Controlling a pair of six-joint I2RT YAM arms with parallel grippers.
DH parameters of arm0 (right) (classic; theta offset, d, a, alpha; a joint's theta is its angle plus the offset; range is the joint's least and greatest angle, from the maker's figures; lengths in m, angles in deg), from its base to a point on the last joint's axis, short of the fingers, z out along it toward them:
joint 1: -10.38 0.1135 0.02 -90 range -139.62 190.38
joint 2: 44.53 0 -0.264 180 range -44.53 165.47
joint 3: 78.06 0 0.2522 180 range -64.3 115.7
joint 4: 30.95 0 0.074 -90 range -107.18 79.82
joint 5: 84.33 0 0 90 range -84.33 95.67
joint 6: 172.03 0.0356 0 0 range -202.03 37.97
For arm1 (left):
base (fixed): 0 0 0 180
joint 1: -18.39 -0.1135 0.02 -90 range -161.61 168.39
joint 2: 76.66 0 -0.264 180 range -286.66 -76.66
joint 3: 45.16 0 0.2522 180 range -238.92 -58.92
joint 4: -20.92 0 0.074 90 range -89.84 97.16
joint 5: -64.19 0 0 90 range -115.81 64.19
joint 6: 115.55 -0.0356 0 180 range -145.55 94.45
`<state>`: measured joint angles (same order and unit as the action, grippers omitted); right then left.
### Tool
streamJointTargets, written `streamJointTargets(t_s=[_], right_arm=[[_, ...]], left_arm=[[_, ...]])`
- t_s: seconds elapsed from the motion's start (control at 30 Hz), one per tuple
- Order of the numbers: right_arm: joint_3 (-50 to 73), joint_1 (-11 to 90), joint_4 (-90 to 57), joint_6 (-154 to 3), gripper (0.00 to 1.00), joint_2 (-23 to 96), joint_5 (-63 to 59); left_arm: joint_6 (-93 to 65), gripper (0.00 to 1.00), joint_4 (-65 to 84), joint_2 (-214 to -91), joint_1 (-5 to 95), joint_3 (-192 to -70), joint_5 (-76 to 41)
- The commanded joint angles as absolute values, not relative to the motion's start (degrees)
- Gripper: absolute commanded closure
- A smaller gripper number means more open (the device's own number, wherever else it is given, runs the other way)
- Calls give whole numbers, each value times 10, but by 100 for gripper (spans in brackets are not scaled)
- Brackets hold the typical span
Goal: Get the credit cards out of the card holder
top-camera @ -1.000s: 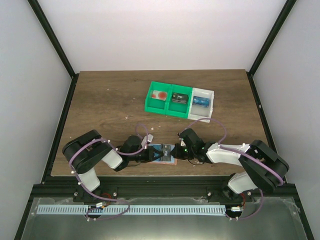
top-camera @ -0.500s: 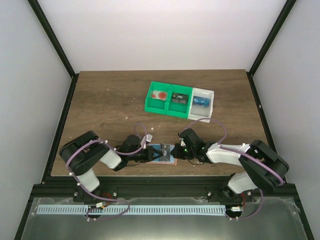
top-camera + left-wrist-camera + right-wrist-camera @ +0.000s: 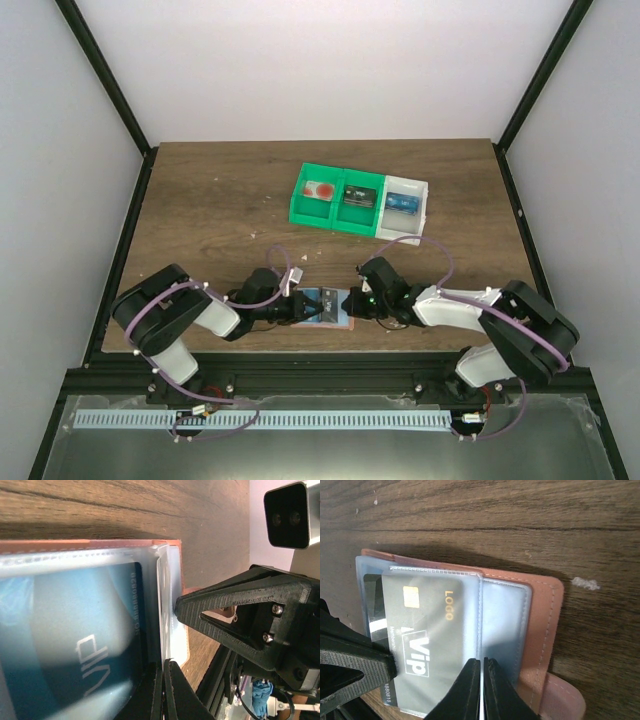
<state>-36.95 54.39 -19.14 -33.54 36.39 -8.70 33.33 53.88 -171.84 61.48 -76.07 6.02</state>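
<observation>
The salmon-pink card holder [image 3: 340, 322] lies open near the table's front edge, between my two grippers. It also shows in the right wrist view [image 3: 542, 625] and in the left wrist view [image 3: 90, 544]. A grey credit card [image 3: 427, 645] printed "Vip" and "LOGO" sits in its clear plastic sleeve [image 3: 505, 625], sticking out a little on the left. In the left wrist view another card, a blue one, shows in the holder's left part. My left gripper [image 3: 164, 690] is shut on the grey card's end. My right gripper [image 3: 481, 687] is shut on the clear sleeve's edge. The right finger [image 3: 240, 615] shows opposite.
A green two-compartment bin [image 3: 300, 205] and a white bin [image 3: 424, 200] stand mid-table, holding small red, black and blue items. The table's front edge and the black frame rail [image 3: 320, 355] run just in front of the holder.
My left arm has drawn back to the left, its elbow lower and further left. The holder and the right arm have stayed where they were.
</observation>
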Motion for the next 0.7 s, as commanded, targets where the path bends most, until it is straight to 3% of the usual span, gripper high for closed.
streamJointTargets(t_s=[0.0, 0.27, 0.67], right_arm=[[-357, 542, -136, -349, 94, 350, -61], [-364, 542, -168, -346, 90, 279, -70], [-352, 542, -196, -347, 90, 348, -103]], left_arm=[[333, 100, 551, -1705, 610, -758, 79], [360, 100, 592, -1736, 610, -768, 105], [342, 100, 547, -1736, 615, -780, 95]])
